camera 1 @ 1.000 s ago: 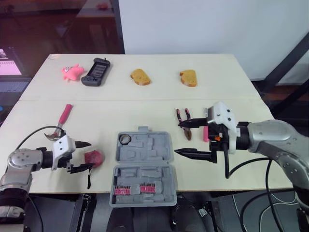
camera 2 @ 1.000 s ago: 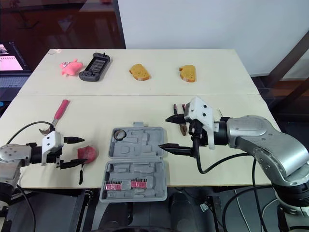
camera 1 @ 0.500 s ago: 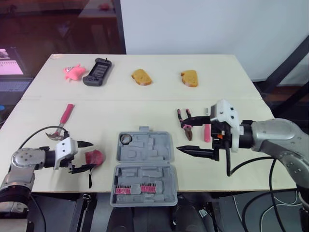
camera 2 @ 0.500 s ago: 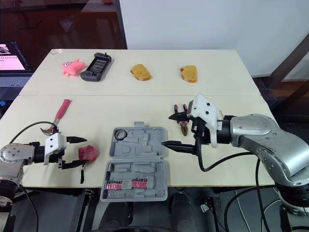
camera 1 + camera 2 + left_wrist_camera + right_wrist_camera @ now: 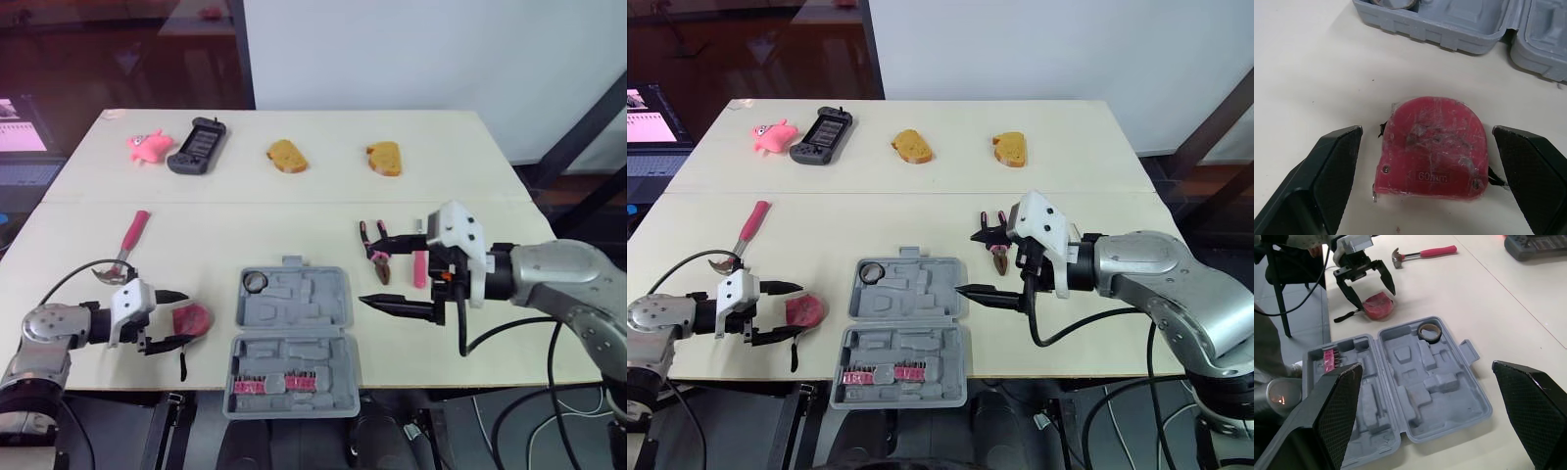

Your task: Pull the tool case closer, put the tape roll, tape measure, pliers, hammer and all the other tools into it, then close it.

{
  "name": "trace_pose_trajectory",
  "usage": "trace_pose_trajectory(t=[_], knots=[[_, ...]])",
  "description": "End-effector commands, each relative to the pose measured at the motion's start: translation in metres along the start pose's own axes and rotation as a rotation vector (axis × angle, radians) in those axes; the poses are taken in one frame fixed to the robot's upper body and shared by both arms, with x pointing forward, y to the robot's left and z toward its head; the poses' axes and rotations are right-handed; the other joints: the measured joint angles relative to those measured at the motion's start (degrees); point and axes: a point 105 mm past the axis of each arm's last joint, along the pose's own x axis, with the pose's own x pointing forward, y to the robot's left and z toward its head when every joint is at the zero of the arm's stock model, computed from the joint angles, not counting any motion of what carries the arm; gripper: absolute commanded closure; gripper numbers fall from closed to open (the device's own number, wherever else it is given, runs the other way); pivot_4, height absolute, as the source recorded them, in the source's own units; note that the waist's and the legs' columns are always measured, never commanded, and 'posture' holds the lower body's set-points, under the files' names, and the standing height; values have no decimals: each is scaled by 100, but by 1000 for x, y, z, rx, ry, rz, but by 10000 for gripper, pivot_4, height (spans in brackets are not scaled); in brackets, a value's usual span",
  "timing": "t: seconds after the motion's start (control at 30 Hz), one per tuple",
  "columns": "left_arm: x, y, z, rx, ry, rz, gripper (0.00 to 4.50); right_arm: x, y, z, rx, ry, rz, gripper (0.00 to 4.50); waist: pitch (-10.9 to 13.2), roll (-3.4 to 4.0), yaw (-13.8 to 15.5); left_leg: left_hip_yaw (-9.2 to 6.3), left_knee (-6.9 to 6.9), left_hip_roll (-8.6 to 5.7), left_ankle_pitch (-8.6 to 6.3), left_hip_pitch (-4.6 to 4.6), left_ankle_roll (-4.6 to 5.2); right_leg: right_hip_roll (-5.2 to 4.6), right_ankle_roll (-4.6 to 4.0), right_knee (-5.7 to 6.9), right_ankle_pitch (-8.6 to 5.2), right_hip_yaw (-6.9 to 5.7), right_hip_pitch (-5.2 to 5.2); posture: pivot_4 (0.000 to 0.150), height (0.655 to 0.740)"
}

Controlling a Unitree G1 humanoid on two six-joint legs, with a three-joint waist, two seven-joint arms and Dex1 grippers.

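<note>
Left gripper (image 5: pixel 190 315) fingers apart, flanking the tape measure (image 5: pixel 1432 152) lying flat on the counter (image 5: pixel 294 225) at 9 o'clock from the open tool case (image 5: pixel 294 323); best ease forward until centred, then squeeze its edges evenly.

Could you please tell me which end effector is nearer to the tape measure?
Left. The left end effector is open around the tape measure, a finger either side, not touching. The right end effector is open beyond the case, by the pliers.
</note>
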Motion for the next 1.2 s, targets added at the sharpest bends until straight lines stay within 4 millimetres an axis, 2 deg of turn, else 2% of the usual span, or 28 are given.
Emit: trace_pose_trajectory(t=[0.03,0.27,0.37,0.4,0.43,0.6,0.7,0.93,1.07,1.2], knots=[[-4,2,-3,20,25,13,150,-3,1,7,-48,-9,-11,0,0,0,0,0,0,0,0,0,0,0,0,0,0,0,0,1500,7207],[0,0,-13,35,62,18,150,-3,0,7,-51,-6,-15,0,0,0,0,0,0,0,0,0,0,0,0,0,0,0,0,1500,7207],[2,2,-14,32,60,30,8388,-3,0,7,-52,-6,-16,0,0,0,15,0,0,0,0,0,0,0,0,0,0,0,0,1500,7207],[2,3,-14,28,57,33,13120,-3,0,7,-52,-6,-16,0,0,0,17,0,1,0,0,0,0,0,0,0,0,0,1,1500,7207],[2,5,-12,30,52,37,14860,-3,0,7,-50,-6,-15,0,0,0,17,0,1,0,0,0,0,0,0,0,0,0,1,1500,7207],[2,14,0,54,21,50,14855,-3,1,5,-36,-2,-10,0,0,-1,14,0,2,0,0,0,0,0,1,1,1,0,2,1500,7207],[4,29,40,136,-66,40,14855,-1,2,-7,41,43,-23,0,-1,-4,32,0,2,0,0,-1,0,0,3,1,1,0,2,1500,7207],[14,36,108,257,-139,-62,14855,3,3,-23,49,105,-89,0,0,-3,120,-1,13,0,0,-4,0,1,14,2,7,0,7,1500,7207],[32,18,152,348,-201,-184,14855,5,3,-38,416,184,-52,0,0,-3,104,-2,15,0,0,-2,0,1,15,4,8,1,11,1500,7207],[45,2,173,378,-233,-249,14855,16,-3,-38,649,167,8,0,1,-3,93,-5,21,0,0,-2,1,3,17,8,10,2,14,1500,7207]])
